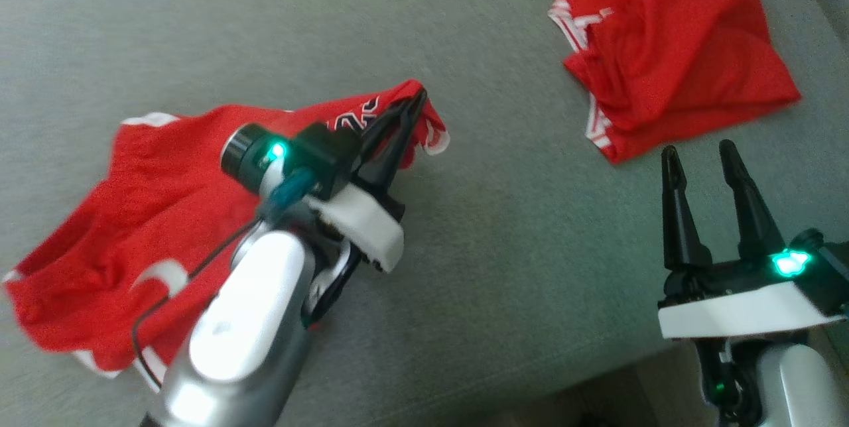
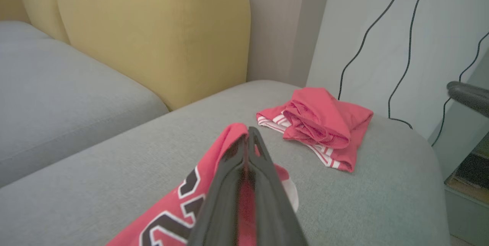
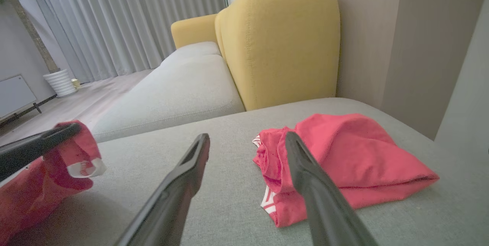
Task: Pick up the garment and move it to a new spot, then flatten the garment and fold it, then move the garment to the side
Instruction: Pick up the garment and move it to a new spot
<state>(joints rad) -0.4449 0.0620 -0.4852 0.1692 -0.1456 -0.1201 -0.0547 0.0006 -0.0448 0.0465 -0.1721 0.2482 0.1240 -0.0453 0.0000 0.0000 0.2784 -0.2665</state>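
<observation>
Left pincer (image 1: 419,92) had its two dark fingers pressed together, clamped on the red jersey (image 1: 152,201) right at the cloth's top edge, w/ a strip of red showing btwn the fingers in the left wrist view. Fabric was bunched up at the fingertips, a white-trimmed opening drooped just beside them, and the black-and-white number print sat just below the tips. The rest of the jersey trailed back from that pincer, under its wrist & pale forearm, crumpled on the grey sofa cushion (image 1: 504,248), bits of white trim peeking out along the hems. Over on the other side, right pincer (image 1: 698,148) stood w/ its fingers wide apart, nothing btwn them, well apart from the left one, bare cushion beneath. Just ahead of its fingertips lay a second red garment (image 1: 676,62), folded into a rough bundle, red-and-white striped trim along the edge facing the left pincer. Tips were very near that bundle's closest corner; touching or not, couldn't tell. Green lights glowed on both wrists. Beyond both pincers rose the yellow backrest (image 3: 282,39), w/ another grey seat to the left of it and pale curtains (image 3: 126,20) farther back. In the left wrist view, dark cables (image 2: 401,47) ran down the pale wall behind the folded bundle, up & to the right of the closed fingers.
</observation>
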